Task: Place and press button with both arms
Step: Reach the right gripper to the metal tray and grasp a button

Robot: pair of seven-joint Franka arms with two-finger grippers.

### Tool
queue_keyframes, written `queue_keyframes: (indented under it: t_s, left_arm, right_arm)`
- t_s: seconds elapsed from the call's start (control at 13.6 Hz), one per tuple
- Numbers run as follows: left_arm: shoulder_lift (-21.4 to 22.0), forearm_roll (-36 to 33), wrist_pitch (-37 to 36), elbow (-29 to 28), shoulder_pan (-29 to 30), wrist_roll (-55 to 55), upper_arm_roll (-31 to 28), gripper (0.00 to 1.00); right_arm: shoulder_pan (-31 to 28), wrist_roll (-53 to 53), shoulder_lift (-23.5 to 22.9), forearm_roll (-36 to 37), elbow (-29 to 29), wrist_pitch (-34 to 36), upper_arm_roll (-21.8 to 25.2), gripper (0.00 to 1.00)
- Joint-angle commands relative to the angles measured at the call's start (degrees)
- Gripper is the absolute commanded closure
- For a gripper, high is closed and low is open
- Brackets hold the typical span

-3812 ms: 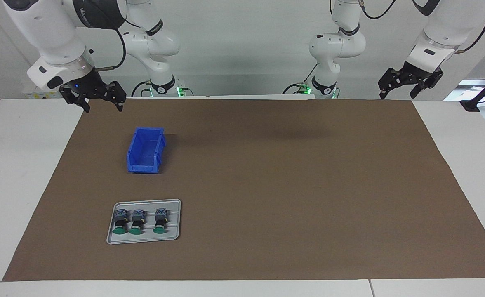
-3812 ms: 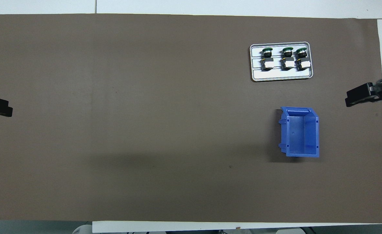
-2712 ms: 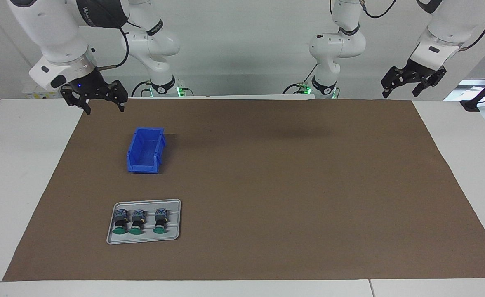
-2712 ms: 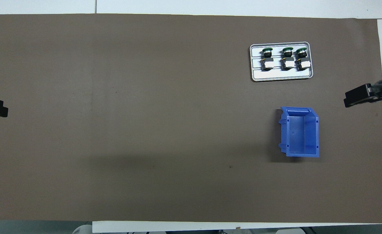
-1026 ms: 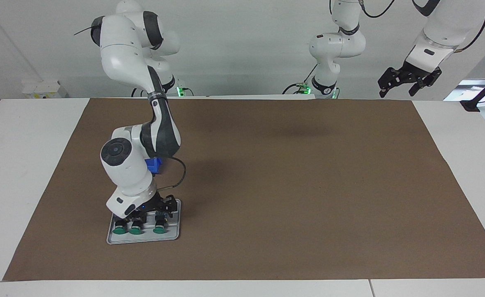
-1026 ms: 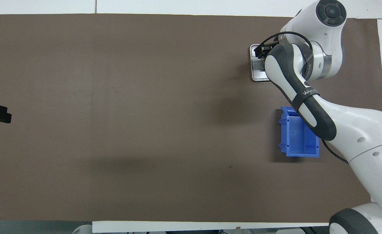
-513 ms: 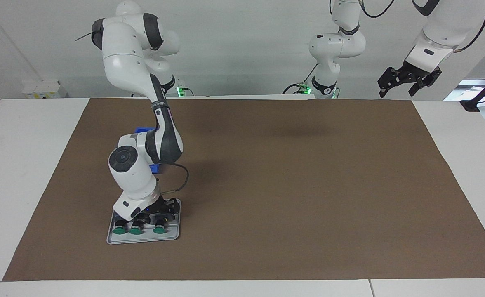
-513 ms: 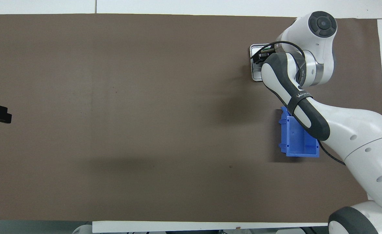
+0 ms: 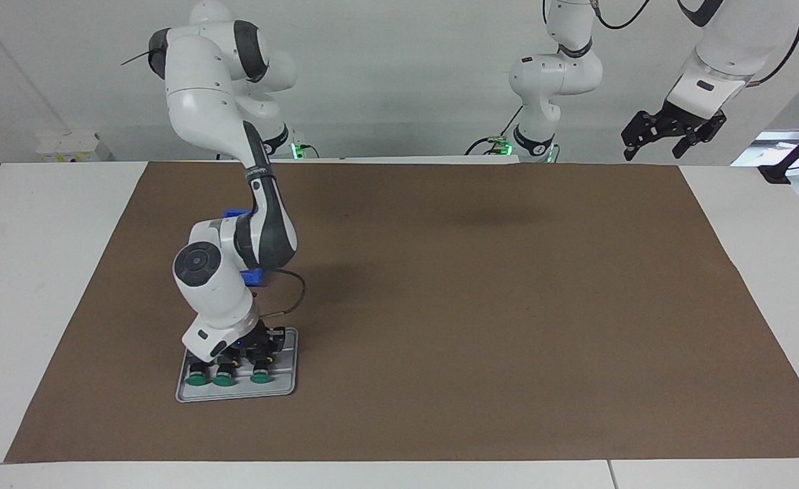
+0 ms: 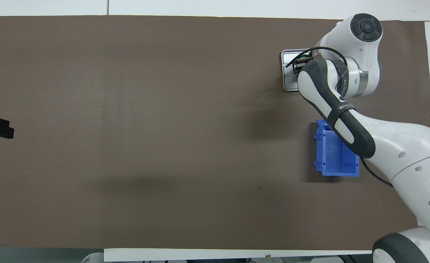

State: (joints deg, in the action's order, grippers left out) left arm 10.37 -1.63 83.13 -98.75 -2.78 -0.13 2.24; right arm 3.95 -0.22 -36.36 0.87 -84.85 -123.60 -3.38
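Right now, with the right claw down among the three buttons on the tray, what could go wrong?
1. The buttons lie close together on the grey tray, so the right claw may knock a neighbour as it lifts one.
2. The grip itself is hidden under the wrist, so it may be off-centre and slip.
3. The blue bin lies under the right arm's forearm; a low retreat could clip it.
The left claw waits raised, open.

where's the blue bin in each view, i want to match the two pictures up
Facing view: the blue bin is mostly hidden by the right arm; only small blue bits show beside its elbow, higher in the picture than the grey tray.
Overhead view: it shows well, toward the right arm's end of the table, lower in the picture than the tray, the arm crossing over one side of it.
Shared landmark: the grey tray of green buttons.
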Motion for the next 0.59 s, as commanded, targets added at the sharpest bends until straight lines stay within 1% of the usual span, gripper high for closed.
queue_keyframes:
  t_s: [0.0, 0.15, 0.29, 0.44, 0.51]
  left_arm:
    - [1.6, -0.9, 0.9, -1.7, -0.8, -0.7, -0.2, 0.0]
    - [1.6, -0.9, 0.9, -1.7, -0.8, -0.7, -0.2, 0.0]
    - [1.6, -0.9, 0.9, -1.7, -0.8, -0.6, -0.2, 0.0]
    - [1.6, -0.9, 0.8, -1.7, -0.7, -0.4, -0.2, 0.0]
    - [1.6, -0.9, 0.8, -1.7, -0.7, -0.4, -0.2, 0.0]
  right_arm:
    - [0.2, 0.3, 1.5, -0.3, 3.9, 7.5, -0.6, 1.0]
    - [1.8, 4.1, 3.7, -0.7, 3.7, 9.9, -0.6, 1.0]
    - [4.9, 13.3, 5.5, -0.8, 2.9, 13.2, -0.7, 1.0]
    - [9.4, 22.6, 6.5, -0.8, 2.9, 15.7, -0.6, 1.0]
    - [11.2, 27.6, 6.7, -0.8, 2.9, 15.9, -0.6, 1.0]
